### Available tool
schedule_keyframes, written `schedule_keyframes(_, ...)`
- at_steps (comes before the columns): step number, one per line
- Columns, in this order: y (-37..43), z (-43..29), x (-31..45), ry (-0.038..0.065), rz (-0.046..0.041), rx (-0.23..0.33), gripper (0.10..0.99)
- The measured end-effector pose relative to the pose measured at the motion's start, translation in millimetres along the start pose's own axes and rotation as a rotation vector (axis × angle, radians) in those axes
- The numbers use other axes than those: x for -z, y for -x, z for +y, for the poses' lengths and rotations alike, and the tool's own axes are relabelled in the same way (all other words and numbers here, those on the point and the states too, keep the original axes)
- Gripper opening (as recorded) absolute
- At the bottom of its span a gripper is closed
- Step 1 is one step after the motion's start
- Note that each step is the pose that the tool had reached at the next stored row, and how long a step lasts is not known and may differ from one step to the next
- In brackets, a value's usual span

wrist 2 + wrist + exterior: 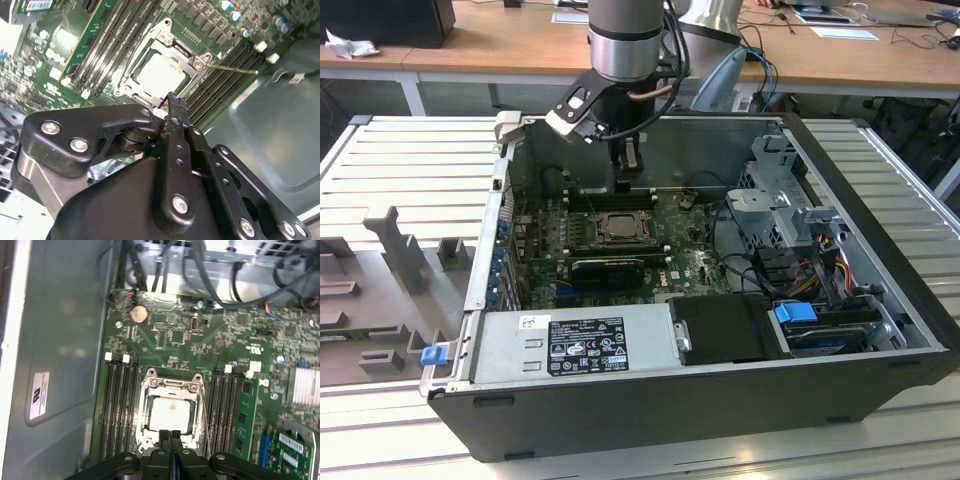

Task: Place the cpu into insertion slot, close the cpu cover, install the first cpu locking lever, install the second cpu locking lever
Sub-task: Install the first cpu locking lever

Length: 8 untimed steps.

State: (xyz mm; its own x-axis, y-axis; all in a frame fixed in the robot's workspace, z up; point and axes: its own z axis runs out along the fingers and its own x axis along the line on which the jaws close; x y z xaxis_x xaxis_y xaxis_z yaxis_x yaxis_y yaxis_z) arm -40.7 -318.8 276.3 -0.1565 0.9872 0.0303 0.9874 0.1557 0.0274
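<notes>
The cpu (170, 414), a pale square chip, lies flat in the insertion slot (145, 442) on the green board. The cpu cover (172, 385), a silvery frame, lies down around it, and the chip shows through its window. A thin metal locking lever (235, 68) angles away from one side of the socket. My gripper (170, 434) is shut with its black fingertips pressed together and nothing between them. It hangs just above the socket's edge. In the exterior view the gripper (628, 178) is inside the open case, behind the cpu (618, 228).
Rows of memory slots (120, 410) flank the socket. A grey power supply (580, 345) fills the case front; a drive cage (790, 215) with cables sits at the exterior view's right. A coin battery (138, 314) and a heatsink (305, 385) stand on the board.
</notes>
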Motion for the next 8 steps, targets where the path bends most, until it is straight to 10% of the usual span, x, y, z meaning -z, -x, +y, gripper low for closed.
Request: schedule_keyframes(8,-0.1,-0.4,0.0,-0.005,0.0040,0.160,0.106)
